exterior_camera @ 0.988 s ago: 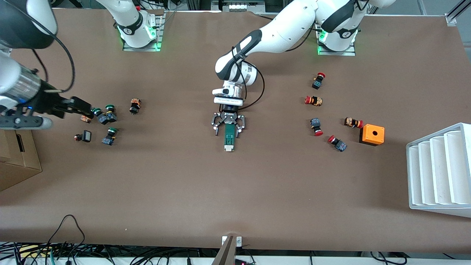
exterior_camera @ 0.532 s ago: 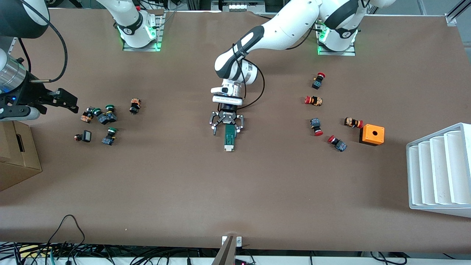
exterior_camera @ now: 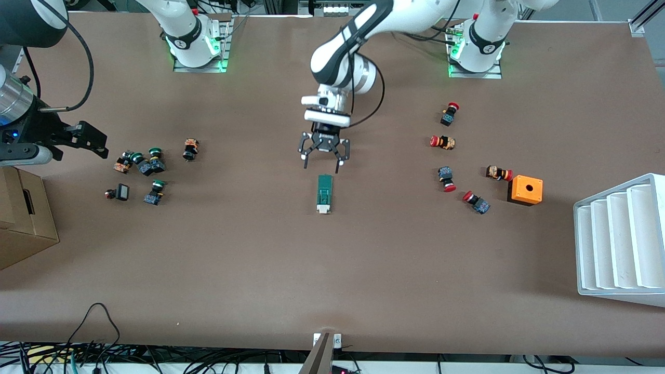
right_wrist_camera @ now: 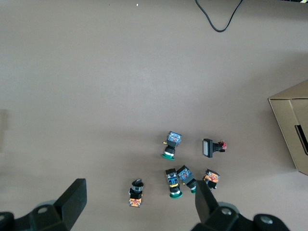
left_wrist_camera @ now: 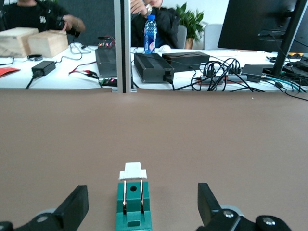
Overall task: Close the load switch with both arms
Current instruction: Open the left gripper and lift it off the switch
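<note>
The load switch [exterior_camera: 324, 193] is a narrow dark-green block lying flat at mid-table, with its white tab [exterior_camera: 323, 209] at the end nearer the front camera. My left gripper [exterior_camera: 322, 166] is open and empty in the air, over the table just off the switch's green end and clear of it. In the left wrist view the switch [left_wrist_camera: 134, 207] lies between the spread fingers [left_wrist_camera: 77, 208] of the left gripper [left_wrist_camera: 142, 206]. My right gripper [exterior_camera: 96, 141] is open and empty at the right arm's end of the table, over the table beside the green-capped buttons.
Several green-capped buttons [exterior_camera: 148, 166] lie near the right gripper and show in the right wrist view [right_wrist_camera: 173, 175]. Red-capped buttons [exterior_camera: 447, 179] and an orange box [exterior_camera: 525, 189] lie toward the left arm's end. A white rack [exterior_camera: 621, 239] and a cardboard box [exterior_camera: 23, 218] stand at the table's ends.
My left gripper has come off the switch's green end and drawn back toward the bases; the switch stayed put. My right gripper pulled away from the green-capped buttons toward the table's end.
</note>
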Available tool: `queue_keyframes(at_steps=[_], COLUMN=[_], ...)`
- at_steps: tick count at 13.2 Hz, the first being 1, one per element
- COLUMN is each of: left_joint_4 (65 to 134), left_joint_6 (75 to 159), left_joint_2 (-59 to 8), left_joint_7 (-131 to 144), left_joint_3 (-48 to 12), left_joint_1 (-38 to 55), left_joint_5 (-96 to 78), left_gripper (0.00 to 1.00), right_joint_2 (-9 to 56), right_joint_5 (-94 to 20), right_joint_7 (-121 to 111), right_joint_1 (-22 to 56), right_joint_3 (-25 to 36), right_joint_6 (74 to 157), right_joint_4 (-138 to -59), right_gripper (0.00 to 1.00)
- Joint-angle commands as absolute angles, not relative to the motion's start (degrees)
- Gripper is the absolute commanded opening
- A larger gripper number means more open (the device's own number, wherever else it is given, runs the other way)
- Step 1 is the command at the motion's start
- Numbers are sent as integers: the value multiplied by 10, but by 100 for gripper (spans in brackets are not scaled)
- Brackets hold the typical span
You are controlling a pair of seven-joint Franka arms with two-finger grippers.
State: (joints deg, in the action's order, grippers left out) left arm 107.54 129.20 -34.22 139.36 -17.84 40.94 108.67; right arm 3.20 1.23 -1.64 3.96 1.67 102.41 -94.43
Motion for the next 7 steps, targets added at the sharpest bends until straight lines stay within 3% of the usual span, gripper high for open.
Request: queue_keyframes(at_steps=[1,5,7], left_joint_4=[1102,1096,1059], left_joint_6=[1329,1384,1380], left_joint_2=[-264,-189,-174], left_joint_7=[1292,1096,960], left_joint_3=[-185,-187,-191], left_joint_1=[397,360,353], left_joint_5=[953,736,584], left_gripper=[100,100,100], right_joint_2=[8,17,19], right_joint_5=[1,-18,-18], right_joint_7=[-26,-28,-28], right_joint_1=[32,37,35], right_joint_3=[5,-2,-1], right_joint_6=[1025,1006,991], right_joint_4=[-954,-927,-920], right_gripper=[100,100,100])
